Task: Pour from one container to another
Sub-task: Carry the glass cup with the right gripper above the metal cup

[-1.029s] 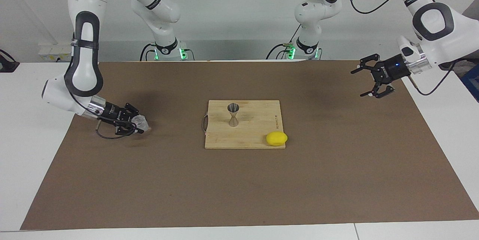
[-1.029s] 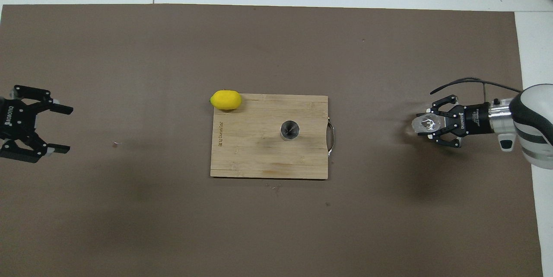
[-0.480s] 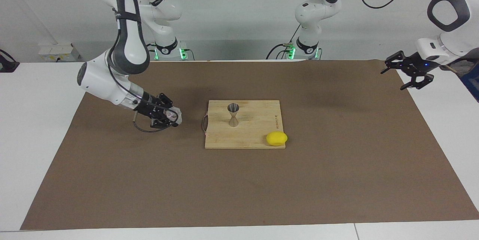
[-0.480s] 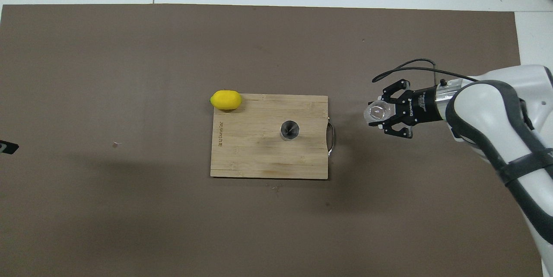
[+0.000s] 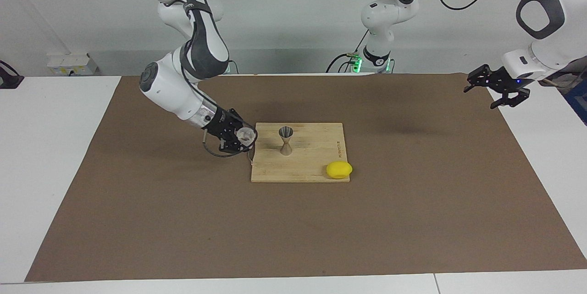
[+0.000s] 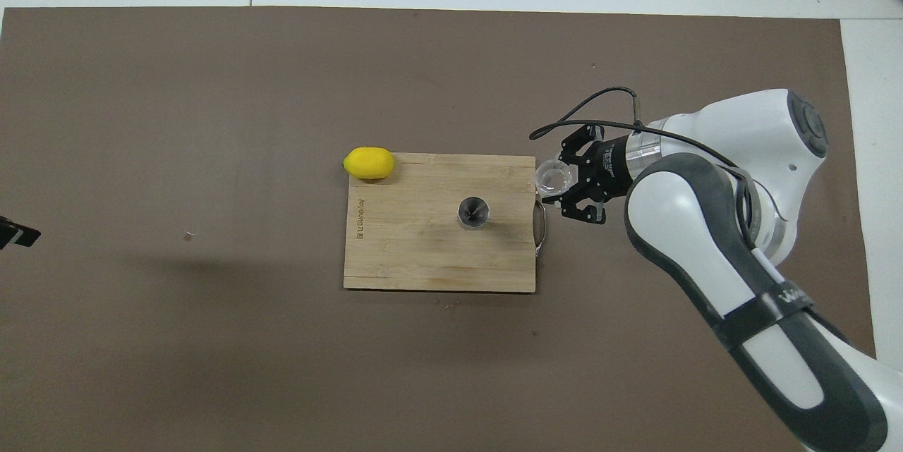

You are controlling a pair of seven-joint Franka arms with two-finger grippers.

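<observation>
A small clear glass cup (image 5: 246, 136) (image 6: 552, 178) is held just above the cutting board's edge at the right arm's end, with my right gripper (image 5: 241, 138) (image 6: 559, 182) shut on it. Its mouth tips slightly toward the jigger. The silver hourglass jigger (image 5: 286, 140) (image 6: 473, 212) stands upright on the wooden cutting board (image 5: 316, 156) (image 6: 423, 254), a short way from the cup. My left gripper (image 5: 497, 87) hangs open and empty over the mat's edge at the left arm's end. Only its tip (image 6: 15, 234) shows in the overhead view.
A yellow lemon (image 5: 339, 169) (image 6: 368, 163) lies at the board's corner that is farther from the robots, toward the left arm's end. The board's metal handle (image 5: 250, 149) (image 6: 540, 226) sticks out below the cup. A brown mat (image 5: 412, 220) covers the table.
My right gripper has carried the glass cup from the right arm's end of the mat to the board's edge. The left gripper has drawn back to the mat's edge.
</observation>
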